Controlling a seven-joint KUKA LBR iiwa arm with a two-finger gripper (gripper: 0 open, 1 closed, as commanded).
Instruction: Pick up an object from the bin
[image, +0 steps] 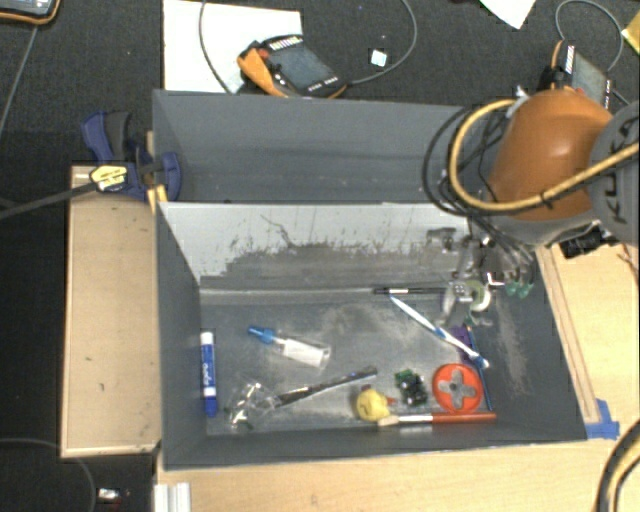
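Your gripper (470, 298) hangs over the white, blue-tipped stick (432, 323) at the bin's (300, 150) right; spread or closed, you cannot tell.

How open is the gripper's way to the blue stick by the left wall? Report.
Probably yes: the blue stick lies bare and alone, though the wall beside it may crowd the gripper.

Slim white stick (432, 324), toothbrush-like, with a blue tip. It lies flat, right of centre in the frame's lower half, slanting from upper left down to lower right, blue end lowest.
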